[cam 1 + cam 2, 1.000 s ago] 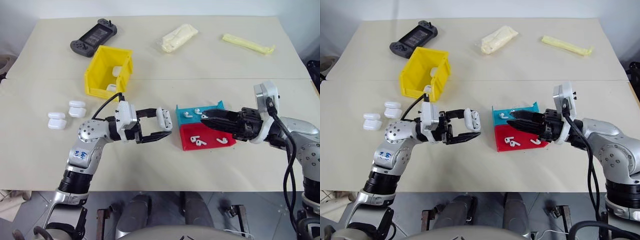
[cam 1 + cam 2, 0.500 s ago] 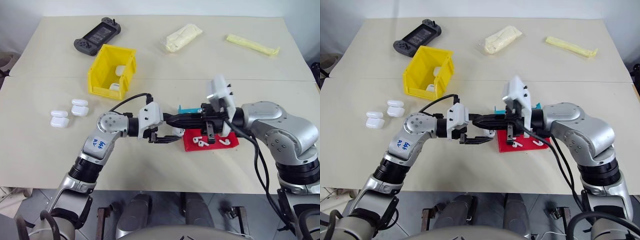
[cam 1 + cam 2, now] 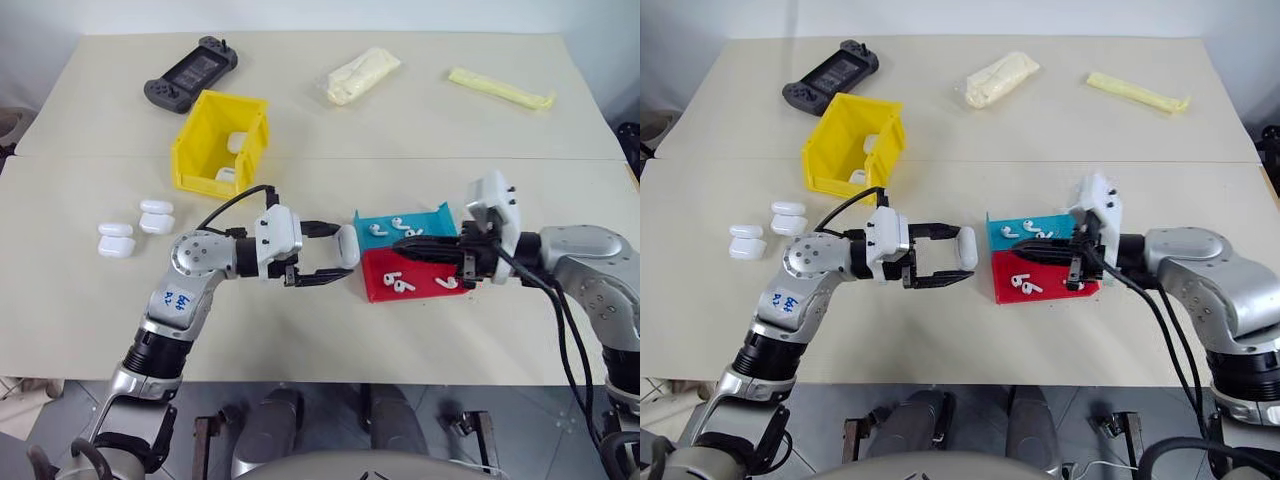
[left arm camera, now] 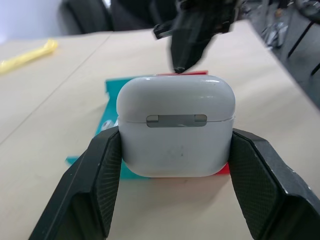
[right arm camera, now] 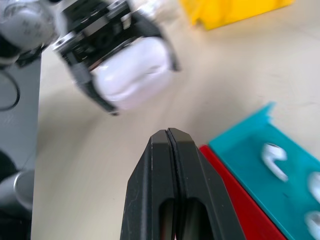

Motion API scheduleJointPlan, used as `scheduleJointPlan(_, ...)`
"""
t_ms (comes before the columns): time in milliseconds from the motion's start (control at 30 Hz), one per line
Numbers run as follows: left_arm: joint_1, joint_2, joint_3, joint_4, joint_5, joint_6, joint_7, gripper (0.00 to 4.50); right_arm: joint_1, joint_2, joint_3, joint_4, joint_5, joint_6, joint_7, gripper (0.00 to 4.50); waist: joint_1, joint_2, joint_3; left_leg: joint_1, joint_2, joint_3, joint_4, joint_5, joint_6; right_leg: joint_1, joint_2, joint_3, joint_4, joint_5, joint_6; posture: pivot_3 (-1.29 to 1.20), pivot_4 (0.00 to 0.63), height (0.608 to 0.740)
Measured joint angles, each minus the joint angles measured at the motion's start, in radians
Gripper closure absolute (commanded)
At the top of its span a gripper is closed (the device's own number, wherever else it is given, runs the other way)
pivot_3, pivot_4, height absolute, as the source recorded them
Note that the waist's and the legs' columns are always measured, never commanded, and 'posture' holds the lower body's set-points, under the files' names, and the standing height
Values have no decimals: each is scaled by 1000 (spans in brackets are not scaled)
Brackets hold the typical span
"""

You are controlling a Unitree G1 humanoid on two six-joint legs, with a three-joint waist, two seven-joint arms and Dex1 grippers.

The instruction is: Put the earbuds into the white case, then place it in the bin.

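My left gripper (image 3: 341, 251) is shut on the white case (image 4: 175, 125), holding it level above the table just left of the trays. The case's lid is closed and its hinge faces the left wrist camera. My right gripper (image 3: 399, 243) is shut with nothing in it. It points at the case from over the seam of the teal tray (image 3: 432, 216) and red tray (image 3: 425, 293). Earbuds (image 3: 378, 229) lie in the teal tray, and more earbuds (image 3: 398, 284) lie in the red one. The yellow bin (image 3: 200, 140) stands at the back left with white cases inside.
Two more white cases (image 3: 117, 241) lie on the table left of my left arm. Along the far side lie a dark game controller (image 3: 190, 75), a cream packet (image 3: 361, 75) and a yellow strip (image 3: 497, 88).
Half a second ago my right gripper was reaching up against the held case. It has since drawn back to the right, over the trays. The left gripper kept hold of the case.
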State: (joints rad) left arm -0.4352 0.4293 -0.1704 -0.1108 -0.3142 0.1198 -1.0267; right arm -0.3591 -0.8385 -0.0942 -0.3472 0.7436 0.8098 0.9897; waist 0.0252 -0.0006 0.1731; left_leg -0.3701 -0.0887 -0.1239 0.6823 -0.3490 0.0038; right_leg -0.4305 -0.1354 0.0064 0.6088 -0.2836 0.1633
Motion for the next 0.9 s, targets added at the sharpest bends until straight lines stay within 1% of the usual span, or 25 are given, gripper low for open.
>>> scheduleJointPlan(100, 52, 8, 31, -11, -42, -10, -14, 1718, 76, -4, -56, 2, 1, -40, 12, 4485, 0, 0, 0, 0, 0, 0, 0, 0, 0, 0, 0, 0, 0, 0, 0, 0, 150, 740)
scheduleJointPlan(200, 121, 22, 93, -41, -88, -9, -9, 1718, 150, 10, -119, -1, 10, -76, 23, 3892, 0, 0, 0, 0, 0, 0, 0, 0, 0, 0, 0, 0, 1, 0, 0, 0, 150, 740)
scheduleJointPlan(233, 143, 29, 120, -44, -100, -9, -5, 1718, 178, 10, -134, -3, 10, -91, 33, 3627, 1, 0, 0, 0, 0, 0, 0, 0, 0, 0, 0, 0, 1, 0, 0, 0, 150, 740)
scheduleJointPlan(333, 216, 36, 202, -71, -150, 16, 42, 1718, 241, 15, -155, -25, -9, -158, 47, 2606, 0, 0, 0, 1, 0, 0, 0, 0, 0, 0, 0, 1, 0, 0, 0, 0, 150, 740)
scheduleJointPlan(400, 255, 31, 261, -100, -187, 48, 101, 1718, 261, 55, -163, -43, -44, -255, 47, 1929, 0, 0, 0, 1, 0, 0, 0, 0, 0, 1, 0, 1, 0, 0, 0, 0, 150, 740)
scheduleJointPlan(533, 280, 31, 329, -145, -208, 79, 180, 1718, 277, 106, -165, -43, -74, -377, 57, 538, 1, 0, 0, 2, 0, 0, 0, 0, 0, 1, 0, 1, -1, 0, 0, 0, 150, 740)
scheduleJointPlan(567, 286, 30, 340, -154, -210, 80, 194, 1718, 284, 108, -165, -43, -74, -388, 58, 247, 2, 0, 0, 2, 0, 0, 0, 0, 0, 1, 0, 1, -1, 0, 0, 0, 150, 740)
scheduleJointPlan(600, 291, 29, 355, -160, -217, 87, 210, 1718, 286, 112, -165, -40, -74, -399, 58, 51, 2, 0, 0, 2, 0, 0, 0, 0, 0, 2, -1, 1, -1, 0, 0, 0, 150, 740)
scheduleJointPlan(733, 301, 16, 398, -187, -267, 108, 256, 1718, 287, 143, -181, -33, -76, -454, 54, 51, 1, 0, 0, 2, 0, 0, 0, 0, 0, 2, 0, 1, 0, 0, 0, 0, 150, 740)
scheduleJointPlan(900, 311, -5, 439, -199, -292, 126, 342, 1718, 333, 144, -190, -32, -86, -503, 60, 51, 1, 0, 0, 2, 0, 0, 0, 0, 0, 2, 0, 1, -1, 0, 0, 0, 150, 740)
